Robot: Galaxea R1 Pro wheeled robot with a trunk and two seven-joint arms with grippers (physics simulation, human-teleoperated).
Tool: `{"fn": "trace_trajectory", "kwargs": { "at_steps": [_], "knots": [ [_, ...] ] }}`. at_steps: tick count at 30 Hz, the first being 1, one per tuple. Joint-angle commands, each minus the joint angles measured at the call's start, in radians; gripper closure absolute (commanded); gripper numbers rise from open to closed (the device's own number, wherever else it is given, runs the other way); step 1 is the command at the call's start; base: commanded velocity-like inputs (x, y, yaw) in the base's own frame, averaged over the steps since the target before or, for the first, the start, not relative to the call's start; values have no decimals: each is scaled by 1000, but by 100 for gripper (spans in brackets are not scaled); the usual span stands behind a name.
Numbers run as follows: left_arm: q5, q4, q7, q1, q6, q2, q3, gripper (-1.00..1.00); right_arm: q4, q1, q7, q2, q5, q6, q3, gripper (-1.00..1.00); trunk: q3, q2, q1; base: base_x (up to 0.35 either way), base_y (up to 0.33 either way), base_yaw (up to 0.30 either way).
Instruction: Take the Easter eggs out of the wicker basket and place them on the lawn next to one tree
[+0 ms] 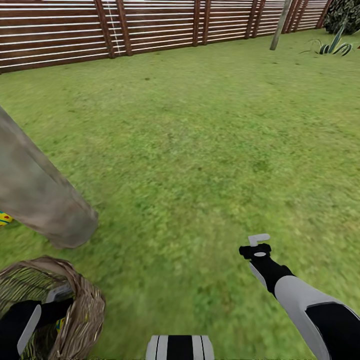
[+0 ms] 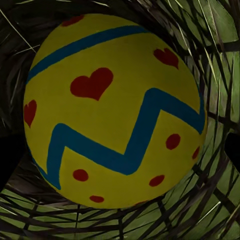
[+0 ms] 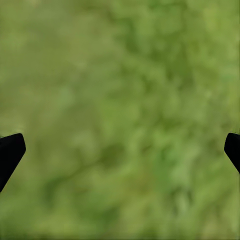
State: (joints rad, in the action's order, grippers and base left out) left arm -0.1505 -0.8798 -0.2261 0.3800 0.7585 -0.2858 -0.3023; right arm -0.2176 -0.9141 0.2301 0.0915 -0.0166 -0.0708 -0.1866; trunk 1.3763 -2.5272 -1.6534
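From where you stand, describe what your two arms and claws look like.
The right arm is a smooth rounded tube in pale grey and black sections, narrowing to a black wrist with a pale grey right claw. The left arm is black with a pale grey band. The right claw's fingertips are black.

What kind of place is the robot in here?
Most likely a fenced garden: a lawn of green grass, a brown slatted wooden fence behind it, and a thick tree trunk beside a wicker basket.
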Motion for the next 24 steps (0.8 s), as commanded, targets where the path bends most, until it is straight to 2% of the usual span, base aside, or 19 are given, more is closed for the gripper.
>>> {"fn": "trace_trajectory", "kwargs": {
  "at_steps": [1,8,17,20,21,24],
  "knots": [
    [-7,-1,0,0,6,1,-2,-100,-2,0,5,1,-2,-7,-7,-100,5,-1,0,0,0,0],
    [-16,-2,1,0,7,2,-1,-100,-2,0,5,1,-2,-7,-8,-100,32,-2,-3,0,0,0],
    [-18,-2,2,0,7,2,-3,-100,3,0,5,-12,-2,-8,-8,-100,67,-4,-7,0,0,0],
    [-18,-2,2,0,6,3,-3,-100,3,0,5,-13,-2,-9,-8,-100,67,-4,-7,0,0,0],
    [-18,-2,2,0,2,5,-3,100,3,0,5,-13,-2,-9,-8,-100,67,-4,-7,0,0,0],
    [-18,-2,3,0,-1,8,-4,100,4,0,5,-12,-2,-9,-8,-100,67,-4,-7,0,0,0]
  ]
}}
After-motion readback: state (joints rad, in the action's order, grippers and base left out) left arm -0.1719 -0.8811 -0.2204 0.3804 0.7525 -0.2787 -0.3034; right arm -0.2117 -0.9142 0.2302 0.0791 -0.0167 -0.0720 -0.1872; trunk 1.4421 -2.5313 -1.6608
